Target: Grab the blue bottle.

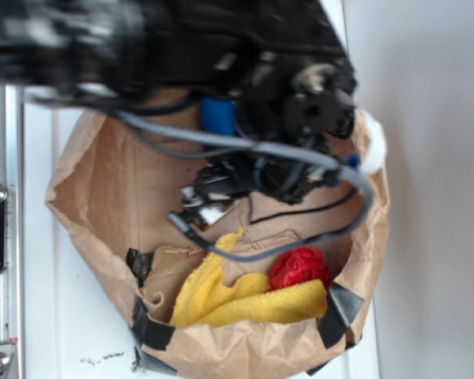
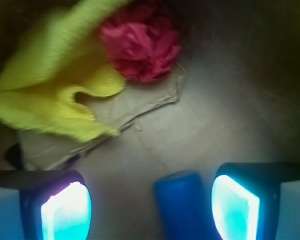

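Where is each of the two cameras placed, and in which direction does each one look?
Exterior: placed above, looking down into the brown paper bag; the blurred black arm and its cables cover the top.
Wrist: placed on the arm, looking down past the open gripper, its two fingers at the bottom edge.
Shared: the blue bottle lying between the fingers and nearer one of them, the yellow cloth, the red ball and the bag floor.
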`<state>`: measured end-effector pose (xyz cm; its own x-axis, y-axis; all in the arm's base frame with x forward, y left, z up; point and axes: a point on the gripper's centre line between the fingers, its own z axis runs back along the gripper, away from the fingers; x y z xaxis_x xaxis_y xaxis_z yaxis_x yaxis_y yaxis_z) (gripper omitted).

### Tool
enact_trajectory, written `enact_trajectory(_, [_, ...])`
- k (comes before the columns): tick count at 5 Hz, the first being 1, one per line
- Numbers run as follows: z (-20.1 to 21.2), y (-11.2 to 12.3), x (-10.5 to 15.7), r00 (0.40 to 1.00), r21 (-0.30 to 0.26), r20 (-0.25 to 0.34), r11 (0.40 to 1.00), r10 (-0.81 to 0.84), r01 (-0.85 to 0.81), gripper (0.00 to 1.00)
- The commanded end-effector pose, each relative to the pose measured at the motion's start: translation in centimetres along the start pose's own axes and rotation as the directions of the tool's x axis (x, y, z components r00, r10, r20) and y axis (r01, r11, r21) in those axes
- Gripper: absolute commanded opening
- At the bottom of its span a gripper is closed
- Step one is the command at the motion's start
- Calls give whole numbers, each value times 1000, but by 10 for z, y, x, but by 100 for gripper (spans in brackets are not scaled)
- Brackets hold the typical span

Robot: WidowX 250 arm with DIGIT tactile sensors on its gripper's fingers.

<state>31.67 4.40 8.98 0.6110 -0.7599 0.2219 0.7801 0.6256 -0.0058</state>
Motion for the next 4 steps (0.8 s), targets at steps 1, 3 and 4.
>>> enact_trajectory(1, [19, 29, -11, 995, 64, 67, 995, -80, 75, 100])
enact_trajectory(3, [14, 28, -37, 990, 64, 49, 990, -131, 128, 100])
enact_trajectory(4, [-1, 14, -69, 986, 88, 6, 982, -166, 165, 100])
